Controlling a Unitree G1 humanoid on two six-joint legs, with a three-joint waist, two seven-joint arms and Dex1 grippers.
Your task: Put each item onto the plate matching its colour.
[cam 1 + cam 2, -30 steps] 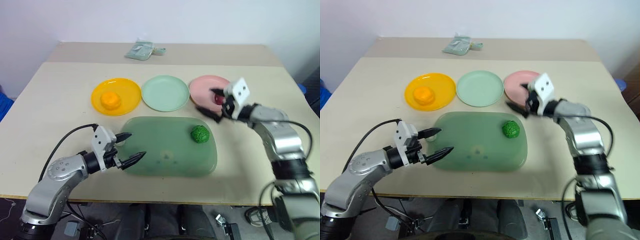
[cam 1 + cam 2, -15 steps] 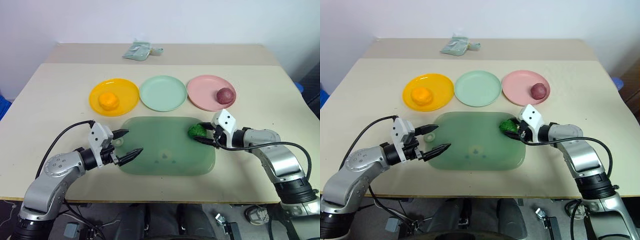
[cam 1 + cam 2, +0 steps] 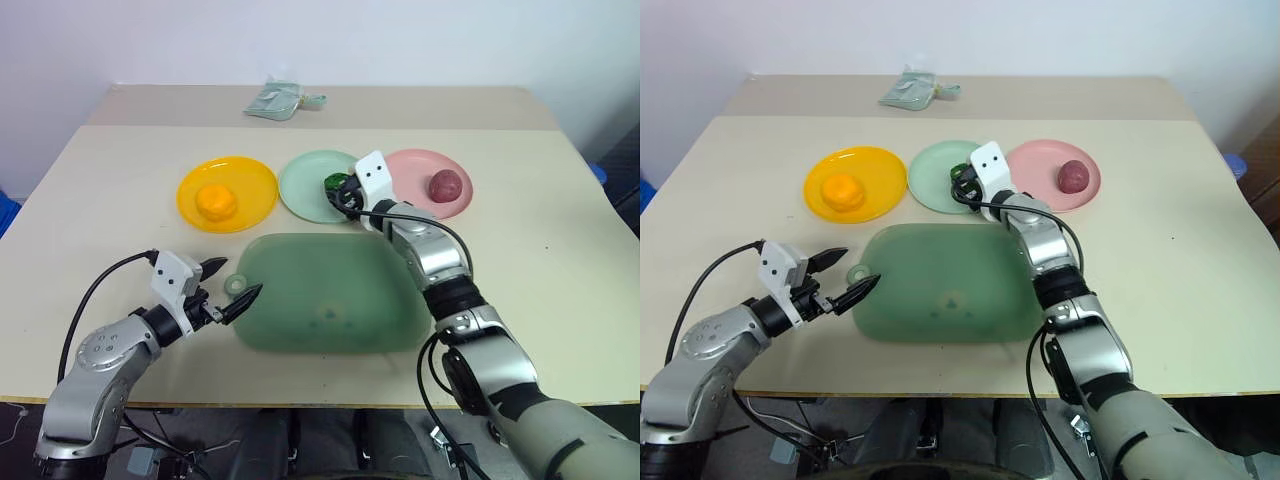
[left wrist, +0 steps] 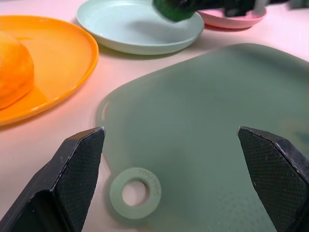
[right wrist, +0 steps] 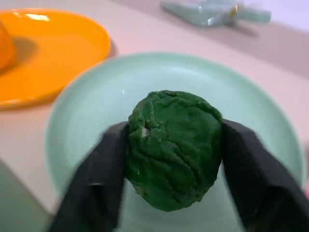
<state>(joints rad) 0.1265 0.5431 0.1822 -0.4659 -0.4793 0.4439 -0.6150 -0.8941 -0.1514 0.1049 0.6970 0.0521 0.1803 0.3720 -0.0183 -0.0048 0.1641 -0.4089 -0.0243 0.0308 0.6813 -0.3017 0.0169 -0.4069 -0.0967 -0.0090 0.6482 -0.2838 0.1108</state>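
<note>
Beige matte tabletop [image 3: 120, 180] is filling my feed, with a pale wall behind it.

Right gripper [image 5: 169, 193]: I am seeing its two black fingers [image 5: 94, 188] clamping the bumpy, wrinkled bright green lump [image 5: 173, 149] from either side, holding it over the pale mint green plate [image 5: 96, 101]. That plate is a smooth, shallow plastic round sitting between the other two plates.

Left gripper [image 4: 169, 164]: its dark, finely textured fingers [image 4: 79, 159] are standing wide apart with nothing between them, hovering over the ring tab [image 4: 135, 192] of the large green board [image 3: 330, 295], a smooth rounded rectangle lying near the table's front edge.

Outward: the glossy yellow-orange plate [image 3: 250, 175] is carrying the roundish orange lump [image 3: 217, 200]. The pink plate [image 3: 415, 165] is carrying the dark red-purple lump [image 3: 447, 184], a smooth ball. A crumpled pale-green packet [image 3: 283, 100] is lying at the far side of the table, well apart from the plates.
</note>
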